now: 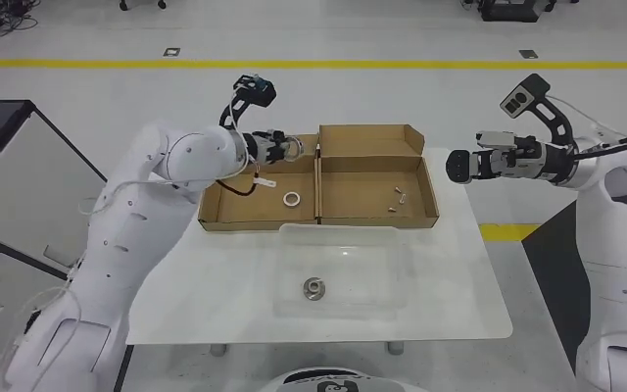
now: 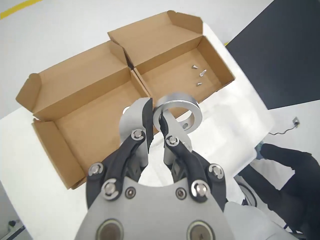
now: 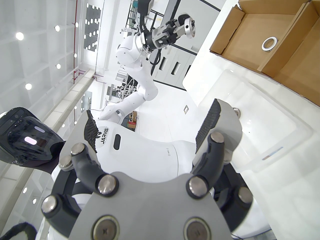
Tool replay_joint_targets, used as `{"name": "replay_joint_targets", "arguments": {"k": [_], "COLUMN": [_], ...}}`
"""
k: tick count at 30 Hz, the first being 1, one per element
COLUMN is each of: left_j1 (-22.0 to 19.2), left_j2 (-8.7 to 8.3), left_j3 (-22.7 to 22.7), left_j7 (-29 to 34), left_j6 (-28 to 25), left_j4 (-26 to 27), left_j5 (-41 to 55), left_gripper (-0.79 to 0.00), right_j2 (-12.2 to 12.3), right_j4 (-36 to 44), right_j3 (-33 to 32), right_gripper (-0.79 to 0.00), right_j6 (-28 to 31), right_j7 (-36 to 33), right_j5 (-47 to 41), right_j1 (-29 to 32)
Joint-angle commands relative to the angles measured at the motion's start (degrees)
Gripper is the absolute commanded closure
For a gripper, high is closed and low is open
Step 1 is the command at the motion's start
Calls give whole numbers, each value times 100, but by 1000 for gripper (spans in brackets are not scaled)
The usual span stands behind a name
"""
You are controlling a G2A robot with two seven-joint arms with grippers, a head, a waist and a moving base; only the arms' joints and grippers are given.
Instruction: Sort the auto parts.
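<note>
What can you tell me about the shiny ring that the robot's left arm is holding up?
The ring is a thick, smooth collar of silvery metal, bright and clean, with a wide round bore and a small hole drilled through its side wall. The left gripper pinches its wall, one finger inside the bore and the other outside. It hangs in the air above the cardboard boxes, touching nothing else.
</note>
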State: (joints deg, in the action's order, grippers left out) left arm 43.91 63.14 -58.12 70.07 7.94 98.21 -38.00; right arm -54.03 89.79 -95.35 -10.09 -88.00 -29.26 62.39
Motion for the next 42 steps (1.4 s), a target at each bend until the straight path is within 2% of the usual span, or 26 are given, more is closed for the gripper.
{"name": "replay_joint_targets", "arguments": {"k": [1, 9, 13, 17, 25, 33, 42], "left_j1": [-300, -1308, -1542, -1603, -1602, -1656, -1701], "left_j2": [69, 475, 685, 858, 1125, 1363, 1616], "left_j3": [264, 1400, 1813, 2095, 2397, 2483, 2606], "left_j7": [35, -17, -100, -169, -496, -985, -1161], "left_j6": [-103, -499, -588, -684, -859, -957, -1099], "left_j4": [-407, -2494, -3389, -4088, -5084, -5943, -6693], "left_j5": [-10, -163, -158, -100, -44, 103, 135], "left_gripper": [0, 0, 0, 0, 0, 0, 0], "right_j2": [0, 0, 0, 0, 0, 0, 0], "right_j4": [0, 0, 0, 0, 0, 0, 0], "right_j3": [0, 0, 0, 0, 0, 0, 0], "right_gripper": [-785, -785, -785, -785, -785, -785, -785], "right_j6": [0, 0, 0, 0, 0, 0, 0], "right_j7": [0, 0, 0, 0, 0, 0, 0], "right_j5": [0, 0, 0, 0, 0, 0, 0], "right_j1": [0, 0, 0, 0, 0, 0, 0]}}
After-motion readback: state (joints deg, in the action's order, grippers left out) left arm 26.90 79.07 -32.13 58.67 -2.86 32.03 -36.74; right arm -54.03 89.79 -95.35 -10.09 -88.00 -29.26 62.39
